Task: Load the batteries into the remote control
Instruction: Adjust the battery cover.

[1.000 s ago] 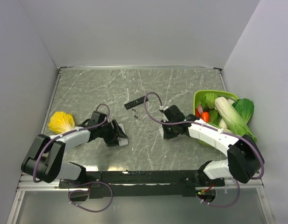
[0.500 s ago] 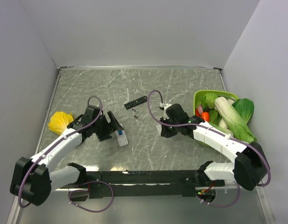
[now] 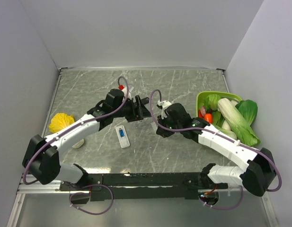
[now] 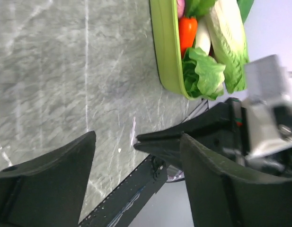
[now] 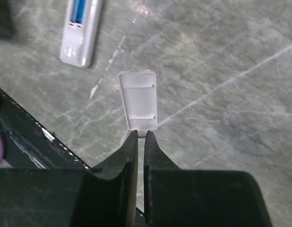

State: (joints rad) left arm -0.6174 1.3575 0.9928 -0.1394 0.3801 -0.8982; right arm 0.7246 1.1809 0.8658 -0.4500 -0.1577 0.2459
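Observation:
The white remote control [image 3: 122, 136] lies on the table with its back up; in the right wrist view the remote control [image 5: 82, 33] has an open compartment. The blue batteries [image 5: 79, 10] sit inside it. My right gripper [image 5: 140, 134] is shut on the end of a small white battery cover [image 5: 138, 101], held above the table to the right of the remote. In the top view my right gripper [image 3: 160, 131] hangs mid-table. My left gripper [image 3: 138, 108] hovers farther back, open, and the left gripper [image 4: 136, 142] has nothing between its fingers.
A green basket [image 3: 200, 98] full of vegetables stands at the right; the left wrist view shows the green basket's rim [image 4: 164, 52]. A yellow leafy vegetable [image 3: 60, 124] lies at the left, with a small white object [image 3: 78, 143] near it.
My left arm has let go of the remote, left it lying on the table, and swung back and right. My right gripper shifted slightly left, still holding the cover.

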